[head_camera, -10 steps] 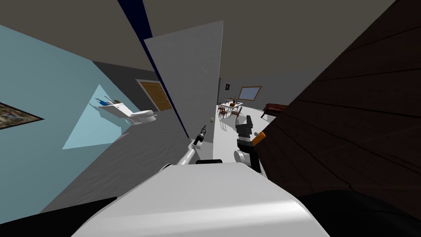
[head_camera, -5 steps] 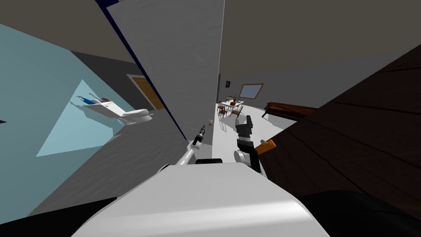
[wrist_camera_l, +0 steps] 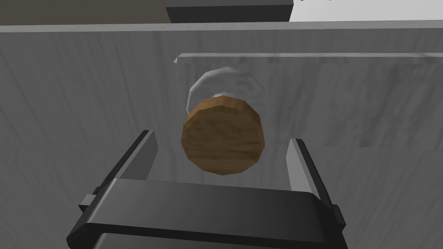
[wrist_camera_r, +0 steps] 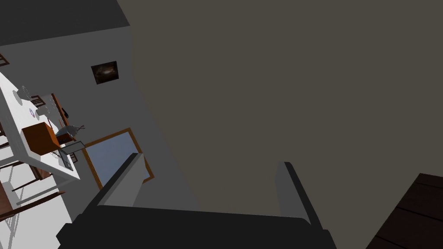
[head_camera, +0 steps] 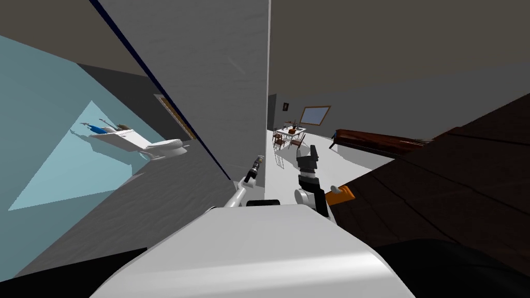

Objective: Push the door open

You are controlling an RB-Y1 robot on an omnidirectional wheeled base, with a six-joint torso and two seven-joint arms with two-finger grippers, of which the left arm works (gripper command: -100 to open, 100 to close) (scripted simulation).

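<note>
Left hand (wrist_camera_l: pixel 221 139) spread wide around round brown wooden knob (wrist_camera_l: pixel 221 145) on grey door (wrist_camera_l: pixel 78 112), fingers (wrist_camera_l: pixel 145 151) seemingly clear of it, right hand (wrist_camera_r: pixel 211 161) wide too

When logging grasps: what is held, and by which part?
Nothing: the open left claw straddles the brown door knob untouched; right claw open, empty.

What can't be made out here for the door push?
1. Left wrist view: whether the left gripper touches the knob or the door; the camera looks straight along its open fingers.
2. Head view: the door's top, cut off by the upper edge.
3. Head view: what stands on the far table, too small.
</note>
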